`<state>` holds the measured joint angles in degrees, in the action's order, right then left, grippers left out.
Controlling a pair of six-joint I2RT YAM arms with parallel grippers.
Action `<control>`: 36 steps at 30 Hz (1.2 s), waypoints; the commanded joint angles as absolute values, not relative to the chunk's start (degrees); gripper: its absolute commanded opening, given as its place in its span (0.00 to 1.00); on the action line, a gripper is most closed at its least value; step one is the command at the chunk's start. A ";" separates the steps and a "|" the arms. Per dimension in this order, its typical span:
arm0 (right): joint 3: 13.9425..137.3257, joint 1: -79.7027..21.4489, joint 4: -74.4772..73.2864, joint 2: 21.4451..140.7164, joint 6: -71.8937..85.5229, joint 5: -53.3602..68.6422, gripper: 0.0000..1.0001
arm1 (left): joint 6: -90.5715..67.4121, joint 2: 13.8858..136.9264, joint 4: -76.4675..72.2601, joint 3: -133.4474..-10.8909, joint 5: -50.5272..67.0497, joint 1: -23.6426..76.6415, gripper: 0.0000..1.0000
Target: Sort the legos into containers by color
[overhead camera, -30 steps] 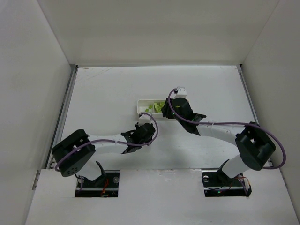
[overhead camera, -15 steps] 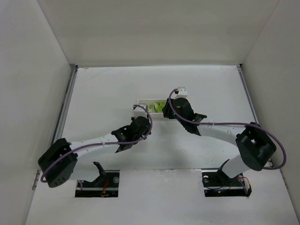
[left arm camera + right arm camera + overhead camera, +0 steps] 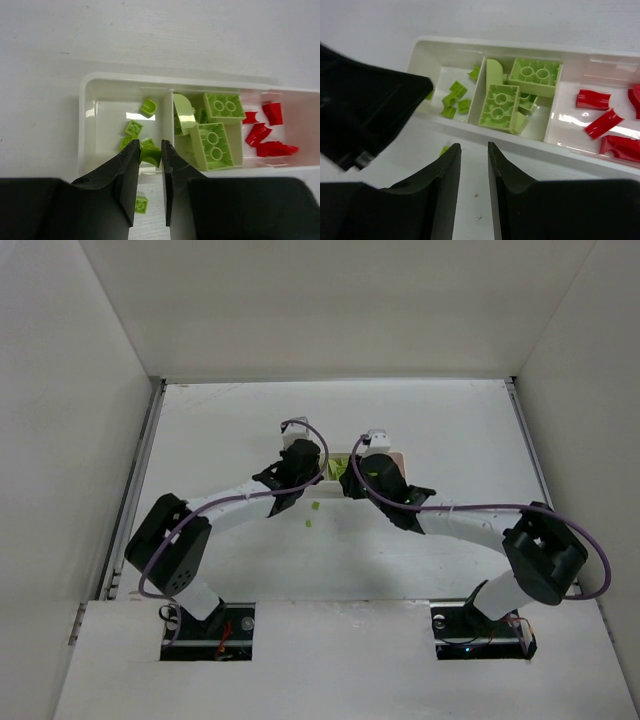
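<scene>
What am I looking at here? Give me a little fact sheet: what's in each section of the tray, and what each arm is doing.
tray: white, three compartments
left compartment: small green legos
middle compartment: larger green bricks
right compartment: red pieces
left end effector: shut on a small green piece at the left compartment's near wall
right end effector: open, holding nothing, beside the tray
loose green lego: on the table, outside the tray

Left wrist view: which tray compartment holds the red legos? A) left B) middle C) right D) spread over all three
C: the red legos all lie in the right compartment of the tray, while the other two hold only green bricks.
</scene>
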<state>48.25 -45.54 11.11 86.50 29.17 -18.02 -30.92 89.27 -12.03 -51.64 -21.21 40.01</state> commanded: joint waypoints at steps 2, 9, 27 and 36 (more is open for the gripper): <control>51.06 -47.32 13.10 86.75 27.69 -19.51 0.34 | -30.32 91.05 -12.22 -55.02 -20.74 38.89 0.19; 52.64 -49.52 11.96 88.59 27.77 -19.95 0.39 | -31.02 86.85 -12.22 -52.21 -23.38 37.58 0.43; 62.14 -56.47 1.76 102.39 34.53 -25.93 0.48 | -38.49 55.03 -5.62 -22.42 -23.03 36.96 0.43; 64.33 -58.31 1.67 107.57 37.79 -25.93 0.47 | -39.73 52.47 -6.59 -18.28 -22.68 38.97 0.43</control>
<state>61.65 -57.17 1.61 106.43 35.68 -24.86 -38.26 52.90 -4.93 -18.98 -22.52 37.91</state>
